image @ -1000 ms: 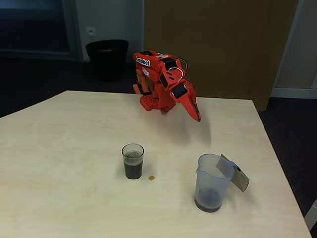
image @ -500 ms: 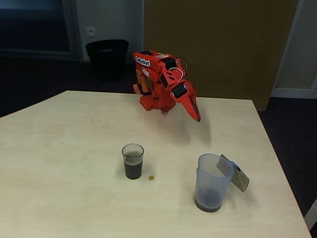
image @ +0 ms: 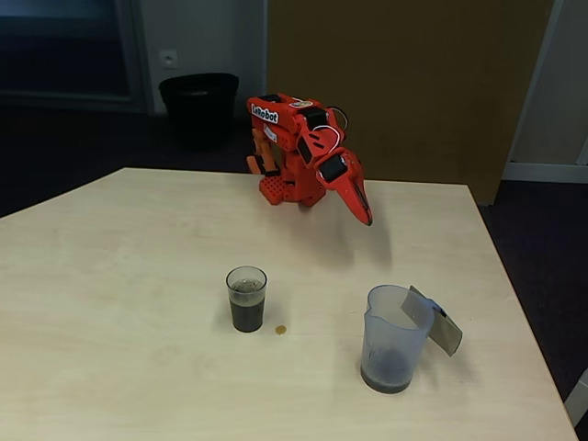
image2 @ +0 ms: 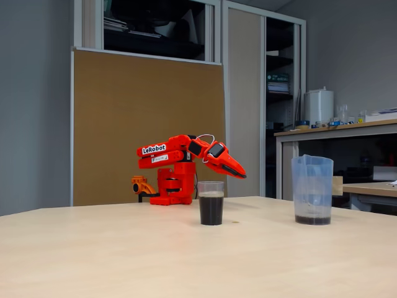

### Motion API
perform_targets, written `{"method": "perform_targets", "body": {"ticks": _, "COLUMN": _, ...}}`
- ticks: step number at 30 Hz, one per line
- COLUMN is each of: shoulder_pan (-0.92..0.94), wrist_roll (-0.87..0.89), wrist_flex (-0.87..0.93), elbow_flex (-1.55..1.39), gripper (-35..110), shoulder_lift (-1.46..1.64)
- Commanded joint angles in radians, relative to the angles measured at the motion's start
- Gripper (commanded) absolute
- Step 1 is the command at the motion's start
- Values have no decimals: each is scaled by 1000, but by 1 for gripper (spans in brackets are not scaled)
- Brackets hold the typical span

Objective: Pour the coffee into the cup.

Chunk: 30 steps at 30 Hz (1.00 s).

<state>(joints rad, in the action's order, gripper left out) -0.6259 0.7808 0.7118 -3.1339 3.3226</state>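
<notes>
The cup point(image: 247, 299) point(image2: 211, 203) stands upright near the middle of the table, more than half full of dark coffee point(image: 247, 315) point(image2: 211, 211). To its right stands the translucent grey-blue jug point(image: 393, 338) point(image2: 312, 189) with a flat handle tab and a thin dark layer at its bottom. The red arm is folded at the table's far edge. Its gripper point(image: 367, 218) point(image2: 240, 174) is shut, holds nothing and points down over the table, well behind the cup and jug.
A small brown drop point(image: 281, 329) lies on the light wooden table point(image: 119, 276) just right of the cup. A black bin point(image: 198, 108) stands on the floor behind the table. A brown board point(image2: 142, 124) stands behind the arm.
</notes>
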Motion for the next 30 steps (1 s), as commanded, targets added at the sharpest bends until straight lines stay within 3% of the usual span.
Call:
{"method": "perform_targets", "body": {"ticks": 1, "shoulder_pan": -3, "wrist_roll": 9, "wrist_flex": -9, "elbow_flex": -8, "gripper": 0, "shoulder_lift": 28}}
{"method": "perform_targets", "body": {"ticks": 12, "shoulder_pan": -2, "wrist_roll": 29, "wrist_flex": 3, "elbow_flex": -8, "gripper": 0, "shoulder_lift": 28}}
{"method": "perform_targets", "body": {"ticks": 30, "shoulder_pan": -55, "wrist_roll": 84, "wrist_flex": 178, "elbow_flex": -8, "gripper": 0, "shoulder_lift": 49}}
